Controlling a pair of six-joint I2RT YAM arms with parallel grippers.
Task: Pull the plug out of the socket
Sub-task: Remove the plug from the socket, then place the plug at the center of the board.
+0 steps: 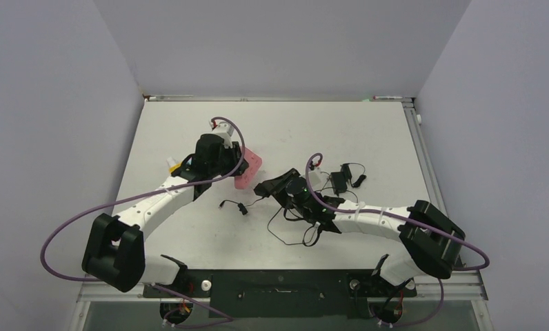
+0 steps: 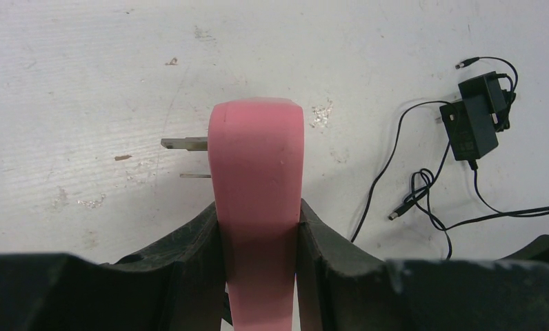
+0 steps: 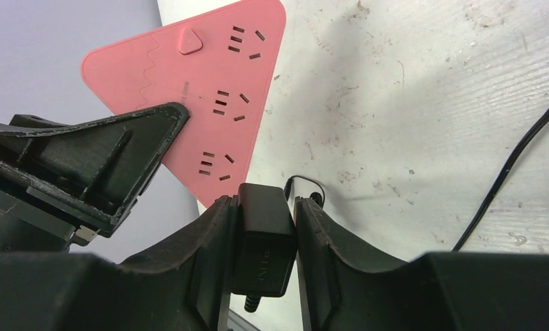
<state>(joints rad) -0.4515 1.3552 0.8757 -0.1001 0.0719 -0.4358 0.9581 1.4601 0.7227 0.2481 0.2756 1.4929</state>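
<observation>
L gripper (image 2: 258, 215) clamps pink socket strip (image 2: 256, 148) mid-frame as a brace, so R gripper (image 3: 265, 203), pinching black plug (image 3: 263, 241) at bottom centre, can pull w/o dragging it; plug looks already free.

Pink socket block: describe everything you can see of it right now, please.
The pink socket block is a flat, smooth plastic slab with rounded corners. Its face carries three outlet groups, all empty, and a triangular button. Two metal prongs stick out of its back. The left fingers clamp its two faces, holding it tilted. The black plug sits by its lower corner, in no outlet.
</observation>
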